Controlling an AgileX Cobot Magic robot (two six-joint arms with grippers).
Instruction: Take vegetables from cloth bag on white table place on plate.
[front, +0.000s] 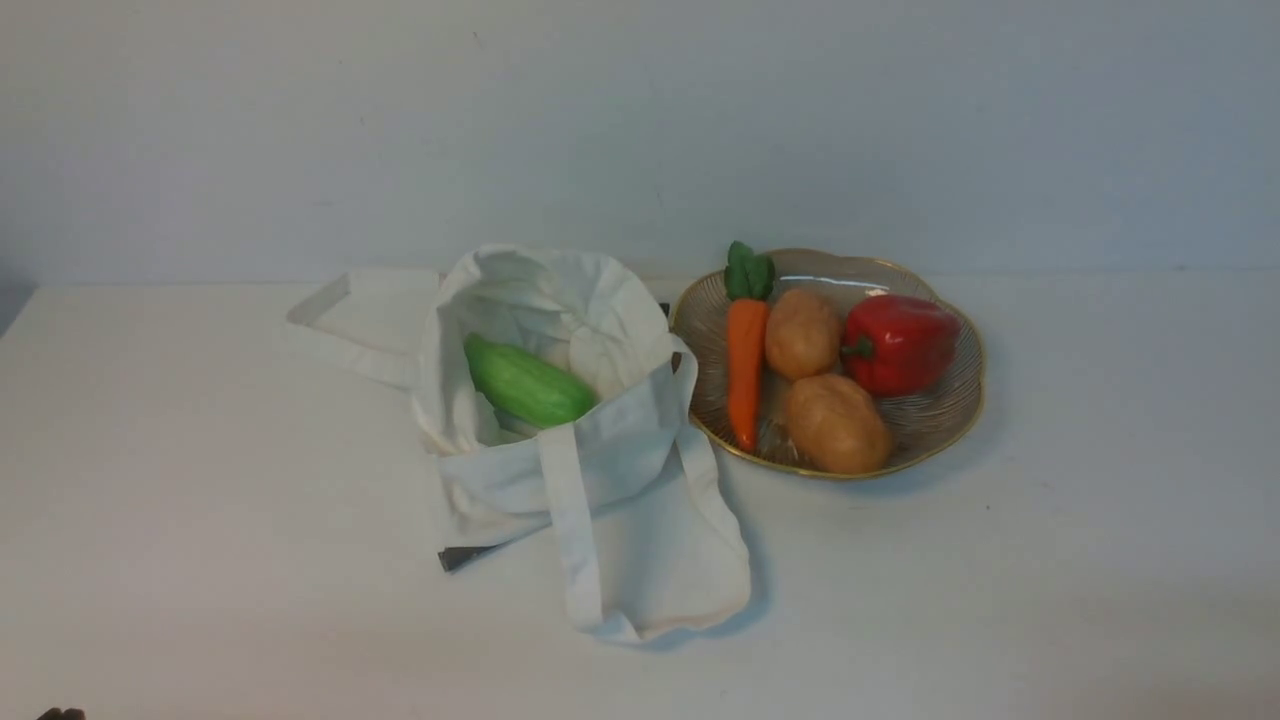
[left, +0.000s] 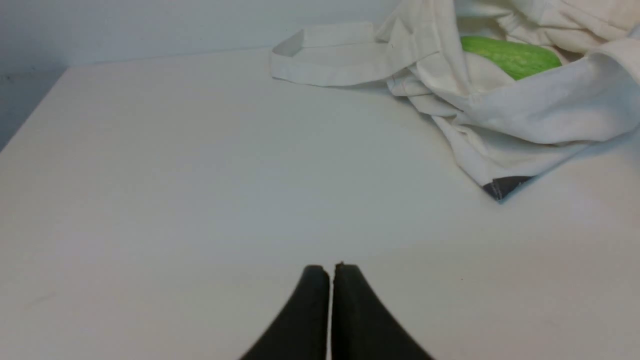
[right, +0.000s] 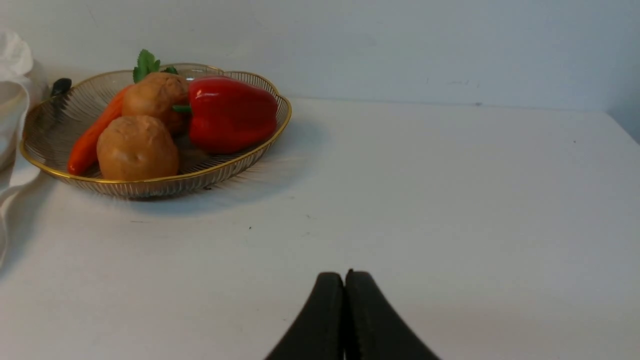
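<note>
The cloth bag (front: 590, 440) lies open on the white table (front: 200, 500), left of the plate (front: 955, 400). The light green cucumber (front: 525, 383) lies inside the bag's mouth; it also shows in the left wrist view (left: 510, 56) inside the bag (left: 525, 110). The orange carrot (front: 745, 360) lies on the plate's left side, its green top pointing away; it also shows in the right wrist view (right: 92, 135) on the plate (right: 150, 182). My left gripper (left: 331, 270) is shut and empty, well short of the bag. My right gripper (right: 344, 276) is shut and empty, well short of the plate.
The plate also holds two brown potatoes (front: 835, 422) (front: 802, 332) and a red bell pepper (front: 897, 343). The bag's strap handles lie on the table, one at the far left (front: 345, 320) and one toward the front (front: 650, 560). A wall stands behind the table.
</note>
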